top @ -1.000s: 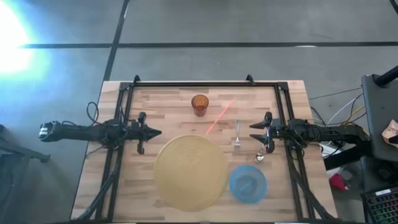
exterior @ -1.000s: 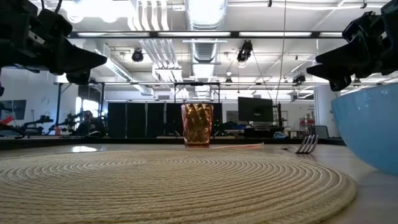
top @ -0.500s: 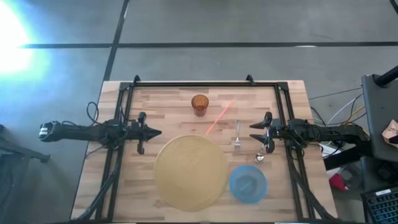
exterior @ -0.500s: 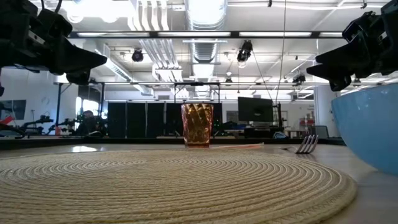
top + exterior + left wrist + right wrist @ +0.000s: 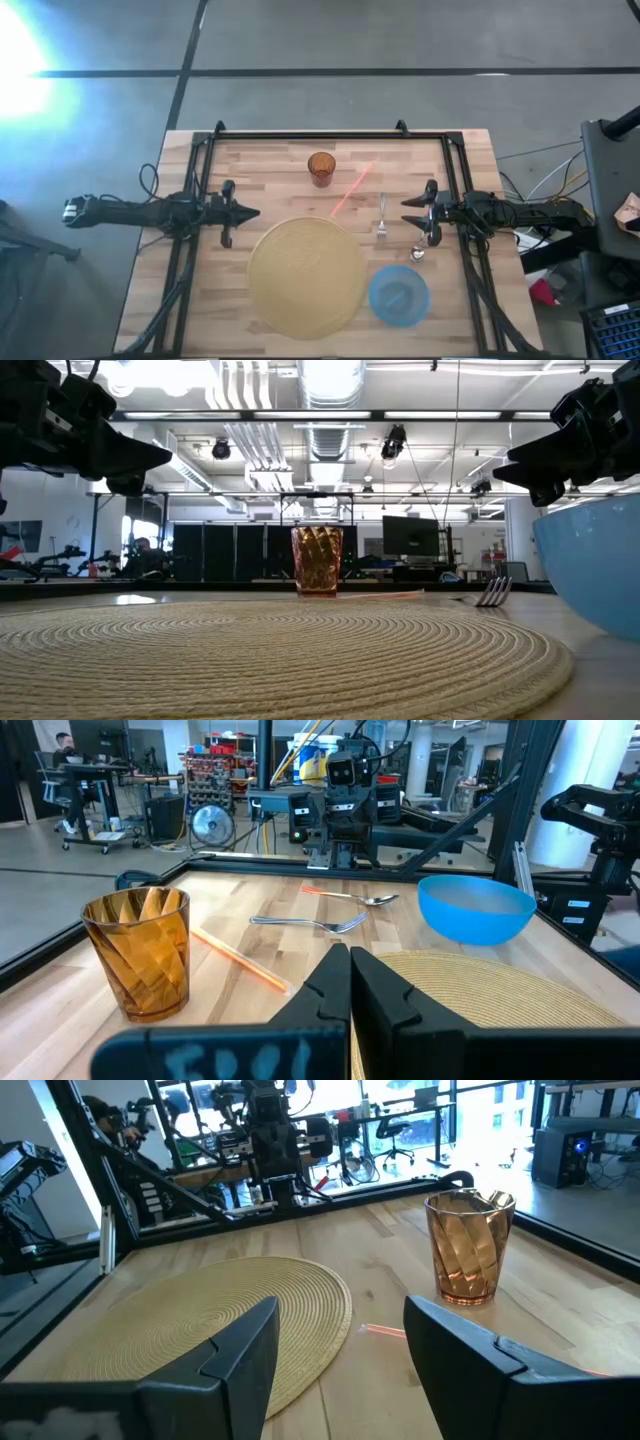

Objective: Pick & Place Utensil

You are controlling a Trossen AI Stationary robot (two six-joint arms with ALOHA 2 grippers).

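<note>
Fork lies just beside the right pincer (fingers apart, empty), handle pointing away along the surface; left pincer is together, farther off.

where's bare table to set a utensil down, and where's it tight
Bare wood lies left of the woven placemat and amber cup, below the shut left gripper. It is crowded between the open right gripper and blue bowl: fork, spoon.

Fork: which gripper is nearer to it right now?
Right. The right gripper hovers open just beside the fork, at the table's right side. The left gripper, shut, waits across the placemat, much farther off.
</note>
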